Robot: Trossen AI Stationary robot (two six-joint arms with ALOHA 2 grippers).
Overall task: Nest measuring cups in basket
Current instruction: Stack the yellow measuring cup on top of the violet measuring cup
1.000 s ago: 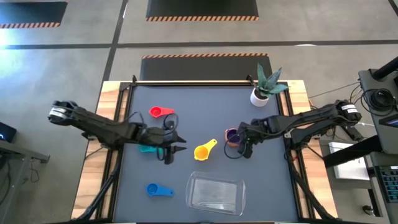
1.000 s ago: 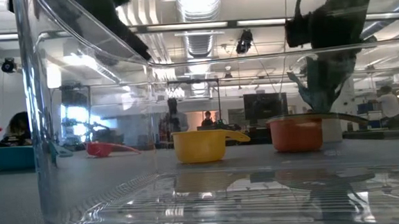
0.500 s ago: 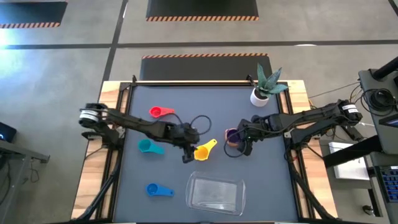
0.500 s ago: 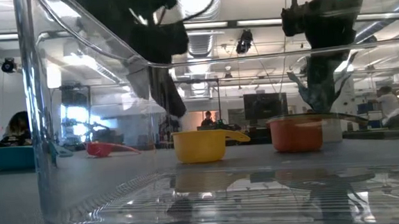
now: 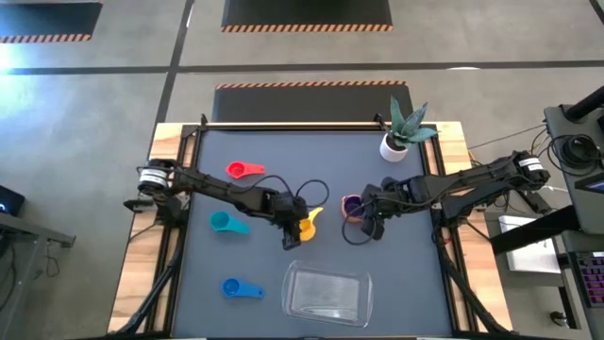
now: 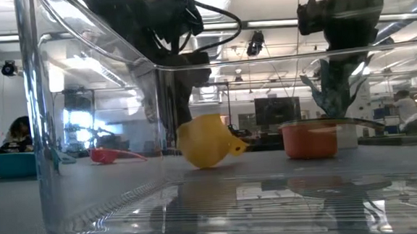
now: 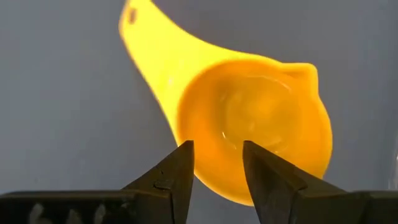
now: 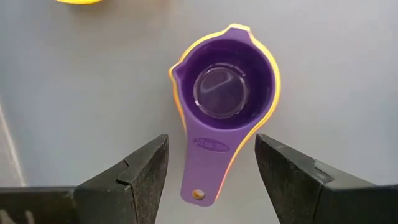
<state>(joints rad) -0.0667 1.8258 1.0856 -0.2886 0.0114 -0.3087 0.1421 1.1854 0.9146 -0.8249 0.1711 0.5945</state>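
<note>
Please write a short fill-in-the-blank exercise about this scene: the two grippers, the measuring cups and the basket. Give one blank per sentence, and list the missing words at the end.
1. The left gripper presses against the ______ cup, tilting it off the table.
2. Under the open right gripper, a purple cup sits nested inside an ______ one.
3. The number of cups inside the clear basket is ______.
4. The red cup, the teal cup and the ______ cup lie on the left arm's side of the table.

Missing words: yellow; orange; zero; blue
</note>
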